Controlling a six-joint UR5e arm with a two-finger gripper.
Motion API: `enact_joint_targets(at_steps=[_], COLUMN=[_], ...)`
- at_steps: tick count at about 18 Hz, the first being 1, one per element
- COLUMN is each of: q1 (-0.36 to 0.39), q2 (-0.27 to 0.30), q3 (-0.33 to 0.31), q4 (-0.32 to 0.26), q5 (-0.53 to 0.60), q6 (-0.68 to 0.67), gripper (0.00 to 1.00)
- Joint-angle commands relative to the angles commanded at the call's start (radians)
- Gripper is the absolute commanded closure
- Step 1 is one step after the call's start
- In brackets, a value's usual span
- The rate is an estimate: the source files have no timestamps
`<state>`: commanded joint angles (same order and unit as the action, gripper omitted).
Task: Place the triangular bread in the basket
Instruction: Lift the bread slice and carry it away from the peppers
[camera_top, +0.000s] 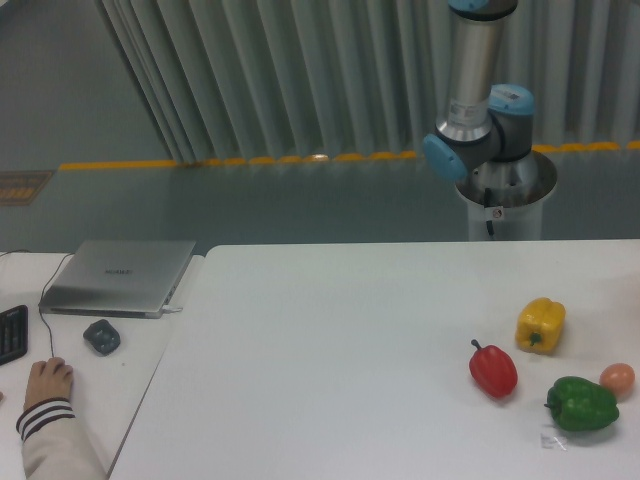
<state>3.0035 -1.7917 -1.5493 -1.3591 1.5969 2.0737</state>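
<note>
Carry step by my read: neither the two-finger gripper, the golden triangular bread nor any basket is in frame, only the grey-and-blue UR5e arm's base joints (478, 140), so finger opening, any hold, bread location and places relative to the fingers can't be told; next move likely calls for lowering over the basket and releasing. Count on white table (330, 350): one yellow bell pepper (540, 325), one red pepper (494, 369), one green pepper (582, 404), one pinkish-tan egg-like ball (617, 378).
</note>
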Motion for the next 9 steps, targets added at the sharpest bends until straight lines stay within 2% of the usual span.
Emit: enact_joint_targets(at_steps=[2, 3, 4, 9], q1=[0.005, 0.005, 0.002, 0.0], q2=[0.0, 0.0, 0.002, 0.02], q3=[0.0, 0.0, -0.002, -0.014], q4=[0.0, 0.002, 0.005, 0.011], q5=[0.0, -0.002, -0.002, 0.002], q6=[0.016, 0.019, 0.022, 0.022], gripper=[0.43, 0.18, 0.0, 0.0])
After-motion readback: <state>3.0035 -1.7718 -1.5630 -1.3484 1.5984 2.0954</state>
